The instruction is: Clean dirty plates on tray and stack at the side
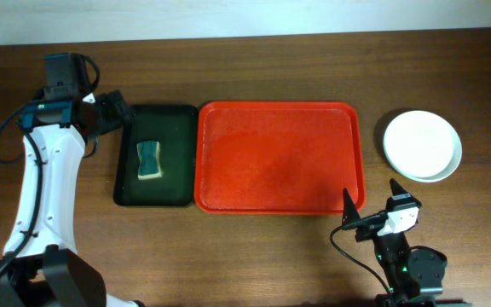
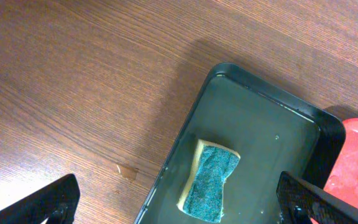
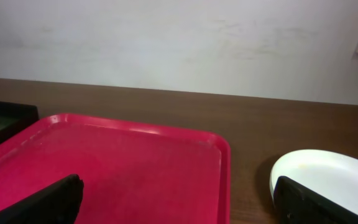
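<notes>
The red tray [image 1: 280,158] lies mid-table with nothing on it; it also shows in the right wrist view [image 3: 135,168]. A white plate sits on the table to the tray's right, with a small yellow smear visible in the right wrist view [image 3: 334,174]. My left gripper [image 1: 113,111] is open and empty, above the black tray's left edge; its fingers [image 2: 179,202] are above and to the left of the sponge. My right gripper [image 1: 373,213] is open and empty, near the red tray's front right corner.
A black tray [image 1: 154,155] left of the red tray holds water and a green-and-yellow sponge [image 1: 149,159], also seen in the left wrist view [image 2: 209,180]. A small wet spot [image 2: 128,171] lies on the wood beside it. A pale wall stands behind the table.
</notes>
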Action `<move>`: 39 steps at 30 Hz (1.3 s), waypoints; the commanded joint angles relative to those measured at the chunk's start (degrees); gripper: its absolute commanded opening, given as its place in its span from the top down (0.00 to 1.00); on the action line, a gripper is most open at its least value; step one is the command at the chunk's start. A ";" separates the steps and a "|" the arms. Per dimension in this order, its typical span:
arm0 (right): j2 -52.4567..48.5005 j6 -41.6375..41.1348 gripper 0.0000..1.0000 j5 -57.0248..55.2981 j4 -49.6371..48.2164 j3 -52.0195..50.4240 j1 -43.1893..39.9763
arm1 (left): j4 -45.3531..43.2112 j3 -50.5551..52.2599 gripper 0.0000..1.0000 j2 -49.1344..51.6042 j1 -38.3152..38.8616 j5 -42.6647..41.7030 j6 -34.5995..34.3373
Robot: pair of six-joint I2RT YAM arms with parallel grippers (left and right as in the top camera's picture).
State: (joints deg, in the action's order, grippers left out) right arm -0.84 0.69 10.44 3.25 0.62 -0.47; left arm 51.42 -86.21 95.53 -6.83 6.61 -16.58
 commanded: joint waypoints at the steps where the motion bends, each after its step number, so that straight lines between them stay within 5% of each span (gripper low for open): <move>1: 0.63 0.39 0.01 -0.55 0.44 -0.31 0.31 | 0.07 -0.17 0.01 0.24 -0.11 -0.20 -0.74; 9: 0.63 0.39 0.01 -0.55 0.44 -0.31 0.31 | 0.09 -0.07 0.00 -0.90 2.36 -0.17 -0.74; 39: 0.63 0.37 0.01 -0.55 0.44 -0.31 0.31 | 0.26 -0.02 0.01 -30.56 6.93 -0.17 -0.74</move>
State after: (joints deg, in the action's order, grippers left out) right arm -0.84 0.69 10.44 3.25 0.62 -0.47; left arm 51.44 -86.19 67.11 -0.05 6.44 -16.60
